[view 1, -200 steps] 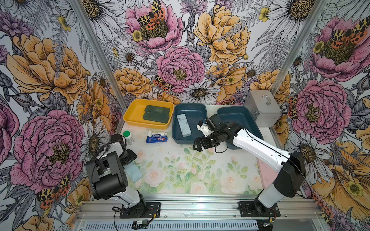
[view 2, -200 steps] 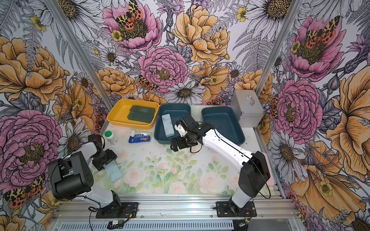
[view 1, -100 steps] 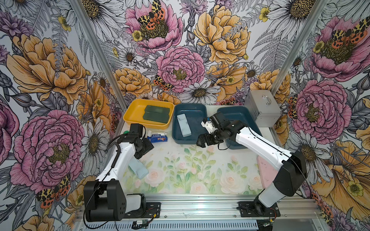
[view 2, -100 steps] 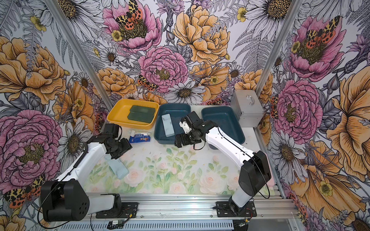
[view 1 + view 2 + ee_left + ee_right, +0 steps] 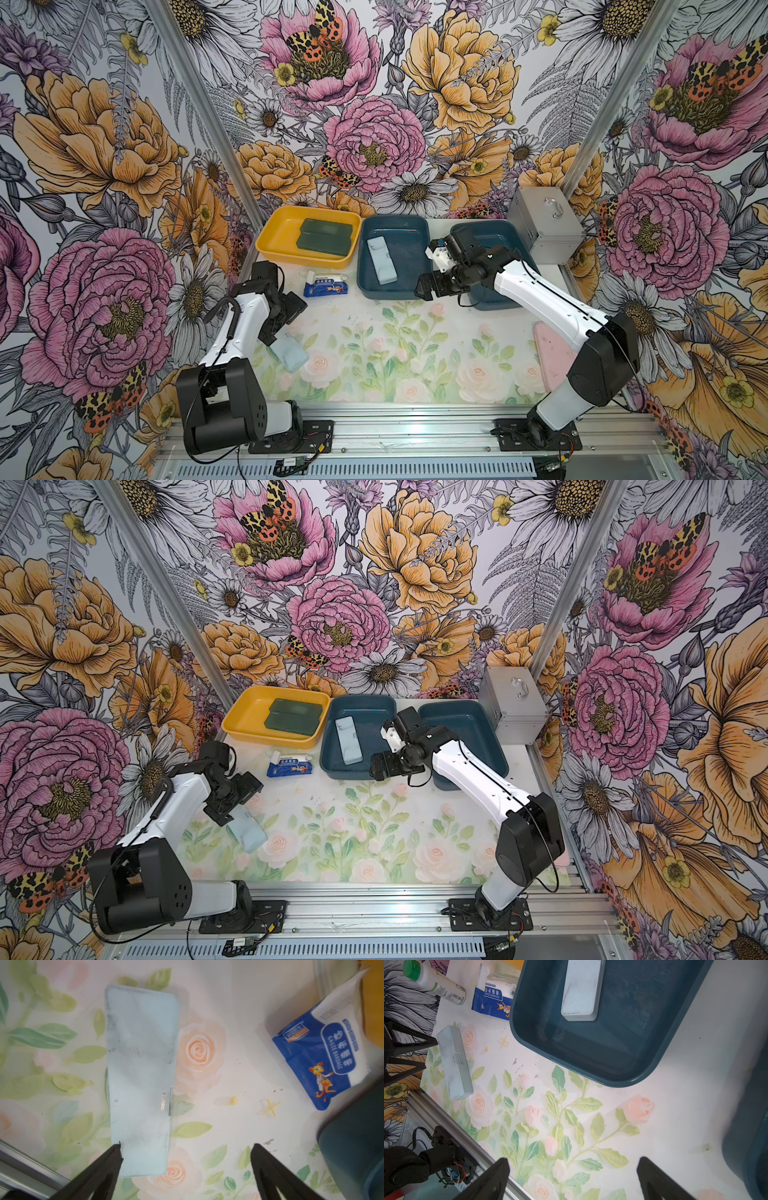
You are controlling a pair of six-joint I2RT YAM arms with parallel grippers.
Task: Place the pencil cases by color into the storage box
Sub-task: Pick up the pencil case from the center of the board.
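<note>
Pale blue pencil case [image 5: 141, 1076] is seen lying flat on the mat beneath the left gripper [image 5: 187, 1145], whose jaws are spread wide and hold nothing. Only one fingertip overlaps the case's edge, so the gripper should be shifted sideways until the narrow width is straddled, then lowered. The right gripper [image 5: 573, 1160] is also held wide open and empty, near the teal tray [image 5: 612, 1082].

**Colours on the table**

Two dark green pencil cases [image 5: 326, 237] in a yellow tray [image 5: 278, 237], upper centre of a top view. One pale blue case [image 5: 381, 259] in a dark teal tray [image 5: 409, 257]; a second pale blue case [image 5: 289, 353], grey-smudged, lower left. At right, a pink case [image 5: 548, 353]. The table mat [image 5: 395, 345] shows pale pink roses and green leaves.
</note>
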